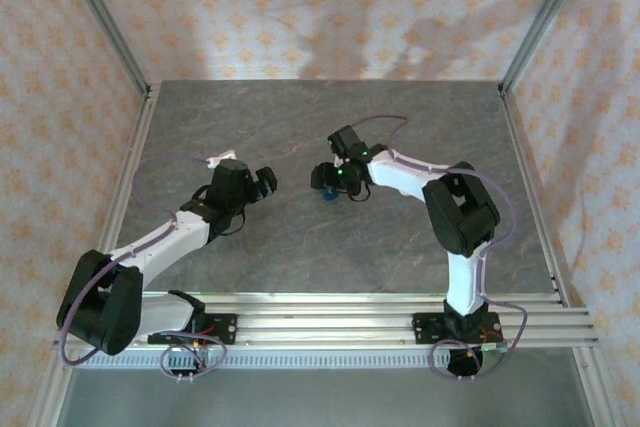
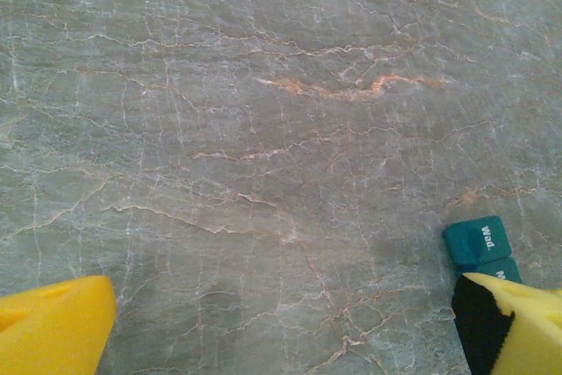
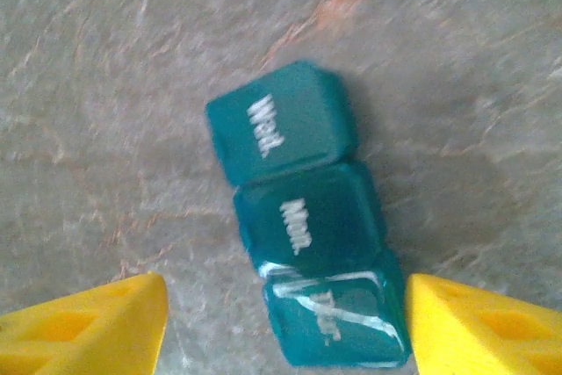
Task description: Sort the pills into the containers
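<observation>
Grey marbled surface [image 1: 300, 127]; teal pill box [image 3: 299, 217], lids down, straddled by right pincer [image 3: 285, 305], spread wide, not gripping; left pincer [image 2: 285, 322] wide, empty; step judged: securing box; next, close squarely across it.

the left arm [image 1: 150, 237] lies low and reaches in toward the middle, its left gripper [image 1: 262, 183] holding its yellow fingers [image 2: 53, 327] very wide apart, and the right arm [image 1: 455, 212] bends over with the right gripper [image 1: 330, 179] pointing down, its jaws apart too.
</observation>
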Robot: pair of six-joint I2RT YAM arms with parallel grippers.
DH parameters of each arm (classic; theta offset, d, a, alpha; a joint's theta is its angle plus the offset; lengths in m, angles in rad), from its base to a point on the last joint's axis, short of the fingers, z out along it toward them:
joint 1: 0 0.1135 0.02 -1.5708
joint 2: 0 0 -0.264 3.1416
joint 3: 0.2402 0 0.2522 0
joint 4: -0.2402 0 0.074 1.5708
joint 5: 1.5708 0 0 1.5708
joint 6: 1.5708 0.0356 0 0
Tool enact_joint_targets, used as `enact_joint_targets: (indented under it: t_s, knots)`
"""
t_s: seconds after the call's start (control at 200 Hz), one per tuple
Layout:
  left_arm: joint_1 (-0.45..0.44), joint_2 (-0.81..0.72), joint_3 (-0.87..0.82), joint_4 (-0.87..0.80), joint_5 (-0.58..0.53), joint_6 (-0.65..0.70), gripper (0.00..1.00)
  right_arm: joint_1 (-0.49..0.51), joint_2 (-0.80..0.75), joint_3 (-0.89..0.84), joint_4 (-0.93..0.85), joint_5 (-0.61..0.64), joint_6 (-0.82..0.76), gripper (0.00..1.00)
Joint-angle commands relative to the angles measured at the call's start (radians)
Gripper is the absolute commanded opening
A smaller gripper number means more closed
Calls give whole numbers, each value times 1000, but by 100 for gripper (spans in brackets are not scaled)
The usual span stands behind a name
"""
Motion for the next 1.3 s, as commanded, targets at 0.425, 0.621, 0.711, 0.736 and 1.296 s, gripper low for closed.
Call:
enact_joint_targets:
  t_s: [0.425,0.621,0.711,0.736,1.296]
  knots:
    - [-7,28,17,24,14,-6,100,47,17,93,-111,244,-125,77]
    - [-7,38,19,27,16,-7,100,69,51,122,-132,255,-149,74]
    - [-8,45,25,27,19,-8,100,82,70,138,-151,282,-164,73]
    - [-7,47,28,27,19,-9,100,84,75,143,-157,291,-168,72]
    - [-7,82,86,-5,31,0,100,106,139,183,-197,337,-211,57]
